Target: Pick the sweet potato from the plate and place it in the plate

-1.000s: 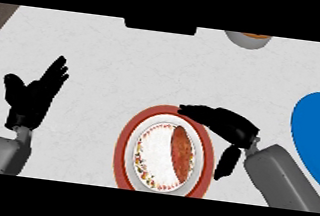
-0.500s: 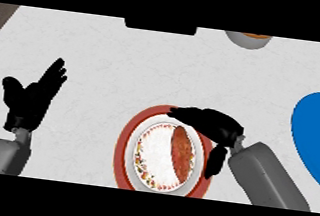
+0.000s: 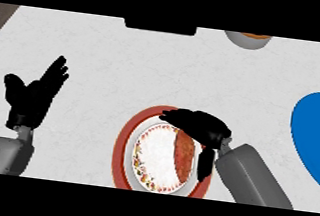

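On a white table (image 3: 160,65), the right robot hand (image 3: 199,126) arches half-open over the far end of the sweet potato (image 3: 185,156), likely stiff and weighty, lying on the red-rimmed plate (image 3: 125,146) and probably best pinched across its middle.

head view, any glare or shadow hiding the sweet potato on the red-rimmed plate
Head view: no glare, light flat and even over the white marbled counter; head view: only the black right hand, a flat silhouette, covers the upper end of the reddish-brown sweet potato on the round red-rimmed white plate.
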`<move>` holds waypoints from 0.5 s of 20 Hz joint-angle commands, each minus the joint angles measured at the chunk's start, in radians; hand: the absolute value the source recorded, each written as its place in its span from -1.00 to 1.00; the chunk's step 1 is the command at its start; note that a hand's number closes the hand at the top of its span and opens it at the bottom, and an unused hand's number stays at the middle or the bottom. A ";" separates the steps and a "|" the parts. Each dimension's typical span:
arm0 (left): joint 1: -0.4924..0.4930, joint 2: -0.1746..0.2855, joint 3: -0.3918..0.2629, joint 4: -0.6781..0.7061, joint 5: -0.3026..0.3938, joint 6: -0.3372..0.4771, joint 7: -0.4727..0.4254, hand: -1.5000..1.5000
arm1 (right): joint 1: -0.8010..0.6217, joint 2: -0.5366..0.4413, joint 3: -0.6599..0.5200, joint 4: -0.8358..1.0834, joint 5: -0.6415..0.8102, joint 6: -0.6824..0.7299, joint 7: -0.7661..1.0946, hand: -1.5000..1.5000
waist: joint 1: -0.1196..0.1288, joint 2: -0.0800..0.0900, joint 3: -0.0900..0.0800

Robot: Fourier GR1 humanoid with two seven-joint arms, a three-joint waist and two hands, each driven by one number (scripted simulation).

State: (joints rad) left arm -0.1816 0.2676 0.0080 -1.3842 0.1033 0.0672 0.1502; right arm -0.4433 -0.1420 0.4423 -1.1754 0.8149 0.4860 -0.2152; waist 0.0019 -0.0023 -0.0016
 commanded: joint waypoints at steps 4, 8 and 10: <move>0.025 -0.003 0.020 0.022 -0.021 -0.033 -0.023 0.00 | 0.023 0.028 0.068 0.012 0.088 0.036 -0.038 1.00 | 0.000 0.002 0.002; 0.026 -0.006 0.020 -0.092 -0.005 -0.025 0.078 0.00 | 0.061 0.009 0.097 -0.027 0.109 0.025 -0.118 1.00 | 0.001 0.000 0.002; 0.005 -0.031 0.018 -0.002 -0.036 -0.018 -0.007 0.00 | 0.040 0.052 0.079 0.051 0.108 -0.003 -0.145 1.00 | 0.000 0.003 0.002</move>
State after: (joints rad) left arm -0.1627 0.2567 0.0252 -1.4099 0.0845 0.0436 0.1654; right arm -0.4575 -0.1311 0.4851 -1.1539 0.9024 0.5096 -0.3244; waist 0.0019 -0.0105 -0.0055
